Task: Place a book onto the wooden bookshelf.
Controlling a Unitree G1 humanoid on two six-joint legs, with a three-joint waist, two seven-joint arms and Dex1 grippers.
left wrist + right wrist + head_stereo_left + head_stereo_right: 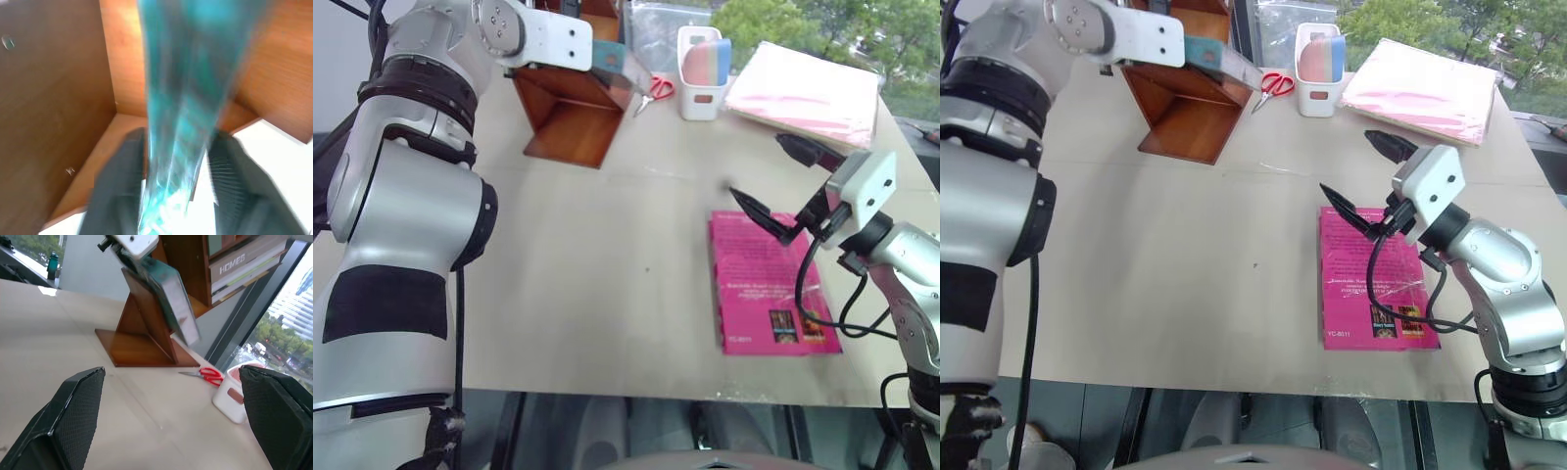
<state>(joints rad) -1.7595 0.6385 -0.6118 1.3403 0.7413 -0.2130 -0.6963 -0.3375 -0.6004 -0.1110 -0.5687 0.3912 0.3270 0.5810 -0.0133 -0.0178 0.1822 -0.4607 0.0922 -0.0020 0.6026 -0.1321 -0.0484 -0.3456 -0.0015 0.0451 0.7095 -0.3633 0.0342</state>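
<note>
Up at the worktop's [607,294] eleven o'clock corner, the left pincer [171,196] has its fingers on either side of the teal book [171,298], which leans tilted in the wooden bookshelf [570,117]; whether they grip it I cannot tell. At three o'clock, the right pincer [1366,176] hovers released over a pink book [1371,284].

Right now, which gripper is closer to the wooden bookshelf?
Left. The left gripper is right at the wooden bookshelf, with the book between its fingers. The right gripper hovers open over the magenta book, well away.
</note>
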